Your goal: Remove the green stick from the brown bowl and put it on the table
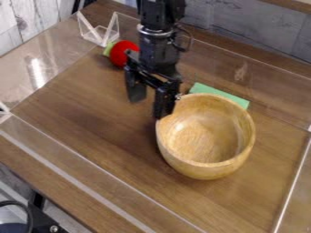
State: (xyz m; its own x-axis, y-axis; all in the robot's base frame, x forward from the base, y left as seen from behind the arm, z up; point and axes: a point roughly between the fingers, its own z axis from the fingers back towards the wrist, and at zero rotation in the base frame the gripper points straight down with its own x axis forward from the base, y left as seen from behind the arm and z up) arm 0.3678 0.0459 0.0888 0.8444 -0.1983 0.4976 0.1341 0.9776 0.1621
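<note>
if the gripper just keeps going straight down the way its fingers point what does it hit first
Most likely the dark-brown wood-grain table, just left of the large light-brown wooden bowl. The gripper points down near that bowl's rim, so depth is uncertain and the rim could be touched instead.

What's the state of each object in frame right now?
green stick: flat on the table behind the bowl, out of the bowl, not gripped
brown bowl: upright, empty
red ball: on the table, partly hidden by the arm
gripper: open, holding nothing, left of the bowl
</note>
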